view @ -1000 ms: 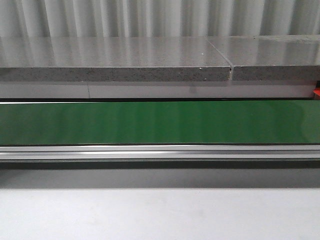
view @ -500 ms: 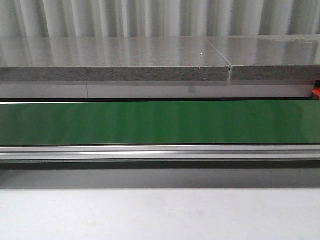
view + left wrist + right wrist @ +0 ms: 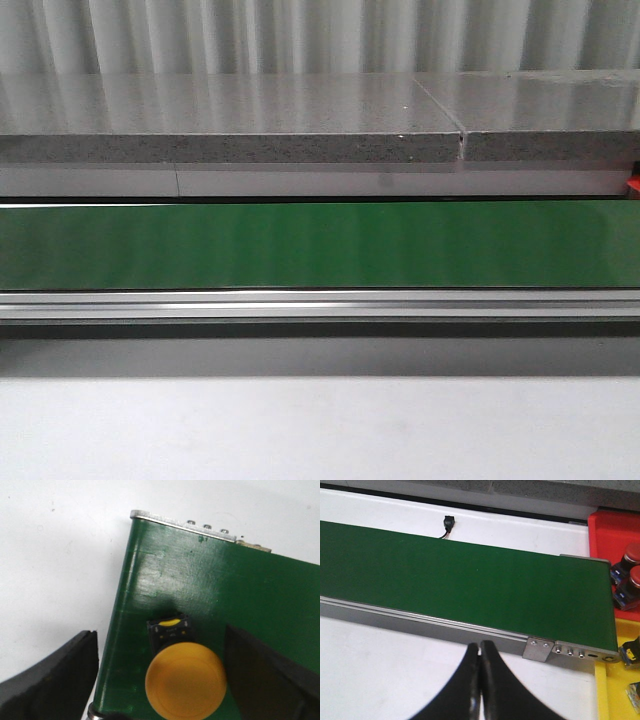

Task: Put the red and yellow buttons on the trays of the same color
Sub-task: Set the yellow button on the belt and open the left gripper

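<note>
White table (image 3: 385, 665), green conveyor belt (image 3: 320, 243) running across it, grey speckled stone ledge (image 3: 230, 147) and corrugated wall panels behind the belt in front view. No arms seen there.

Left claw (image 3: 165, 680): wide open, holding nothing, fingers (image 3: 45, 680) straddling the yellow button (image 3: 185, 678). Button sits on the belt close to its end plate (image 3: 180, 525), yellow mushroom cap toward the camera, black base behind the cap. One finger hangs over the white table beside the belt edge, the other over the belt.

Right claw (image 3: 480, 680): fingers pressed together, nothing held, hovering over the table just beside the belt's metal side rail (image 3: 420, 621). Beyond the belt end: red tray (image 3: 610, 530) with red buttons (image 3: 630, 582) in it, yellow tray (image 3: 612, 690) next to it with some parts at the frame edge, too cropped to name.

Step in hand, judged: grasp the yellow button. Centre the claw on the cap or base, lower enough to clear the rim, close evenly so the button doesn't tip. Watch the finger near the belt edge for a snag.
</note>
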Tool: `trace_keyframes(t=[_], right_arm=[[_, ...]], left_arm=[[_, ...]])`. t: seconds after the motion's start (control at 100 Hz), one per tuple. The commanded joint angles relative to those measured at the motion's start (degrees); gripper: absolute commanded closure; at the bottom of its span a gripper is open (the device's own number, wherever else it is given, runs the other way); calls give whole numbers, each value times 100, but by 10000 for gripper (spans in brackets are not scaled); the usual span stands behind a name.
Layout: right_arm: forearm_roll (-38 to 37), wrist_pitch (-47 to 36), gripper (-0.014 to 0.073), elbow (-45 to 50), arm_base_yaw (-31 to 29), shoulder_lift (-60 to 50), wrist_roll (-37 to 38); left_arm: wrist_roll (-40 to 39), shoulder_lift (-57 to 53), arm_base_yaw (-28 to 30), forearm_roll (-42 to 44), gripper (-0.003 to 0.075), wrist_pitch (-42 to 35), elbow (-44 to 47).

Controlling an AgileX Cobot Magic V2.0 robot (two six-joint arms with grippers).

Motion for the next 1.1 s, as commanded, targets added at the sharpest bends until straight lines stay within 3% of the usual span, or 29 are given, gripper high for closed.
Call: trace_keyframes(t=[0.0, 0.29, 0.61, 1.09], right_arm=[[47, -365, 662, -145, 17, 25, -33], [47, -359, 662, -145, 17, 25, -33], [47, -359, 662, -145, 17, 25, -33], [47, -359, 662, -145, 17, 25, -33]], left_arm=[[105, -410, -133, -140, 207, -225, -124], [105, -1066, -213, -273, 207, -255, 7], [-171, -2006, -201, -250, 208, -375, 962], [-1010, -2181, -201, 412, 208, -460, 1857]])
